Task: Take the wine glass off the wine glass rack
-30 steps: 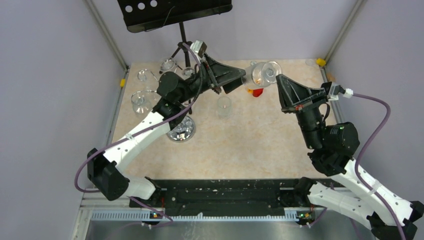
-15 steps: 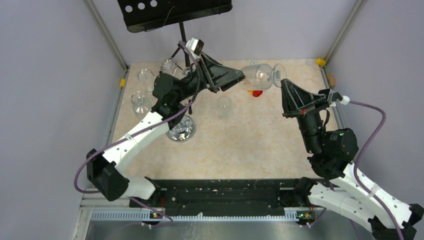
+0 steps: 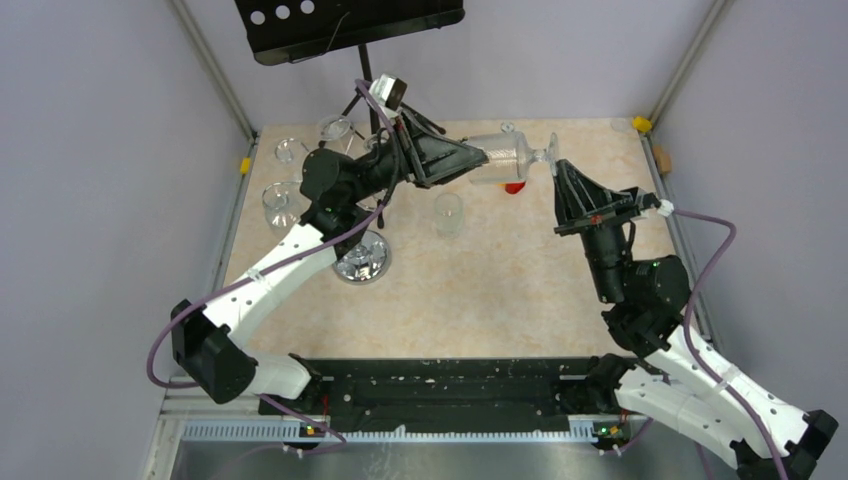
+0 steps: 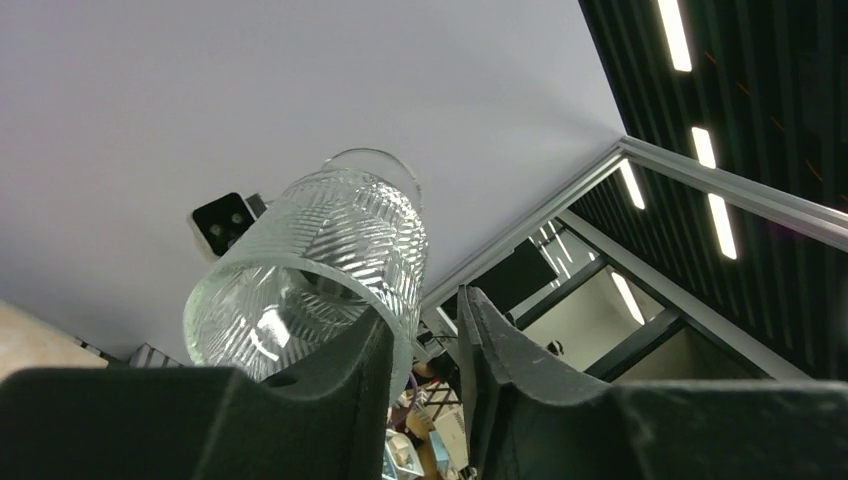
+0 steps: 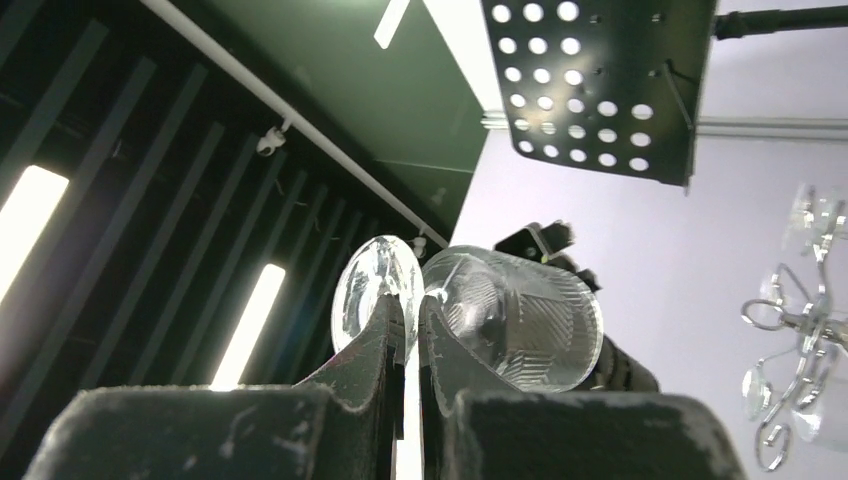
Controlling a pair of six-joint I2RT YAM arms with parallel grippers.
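The wine glass (image 3: pixel 512 152) hangs sideways in the air between my two grippers, well away from the wine glass rack. My right gripper (image 3: pixel 556 172) is shut on the edge of its foot, as the right wrist view shows (image 5: pixel 412 320). My left gripper (image 3: pixel 478 158) is at the bowl's mouth. In the left wrist view the glass (image 4: pixel 320 260) has its rim wall between my left gripper's (image 4: pixel 425 340) jaws, against one finger, with a gap to the other. The rack's mirrored base (image 3: pixel 362 262) shows under my left arm; its loop arms (image 5: pixel 800 330) show in the right wrist view.
Several more glasses (image 3: pixel 283 205) hang round the rack at the table's far left. A small glass (image 3: pixel 448 212) and a red object (image 3: pixel 514 186) stand mid-table. A black music stand (image 3: pixel 350 25) rises behind the table, and shows above in the right wrist view (image 5: pixel 600 90).
The glass has turned a little, still lying sideways. My right gripper moved down a little, still shut on the edge of the foot. My left wrist rolled with the bowl.
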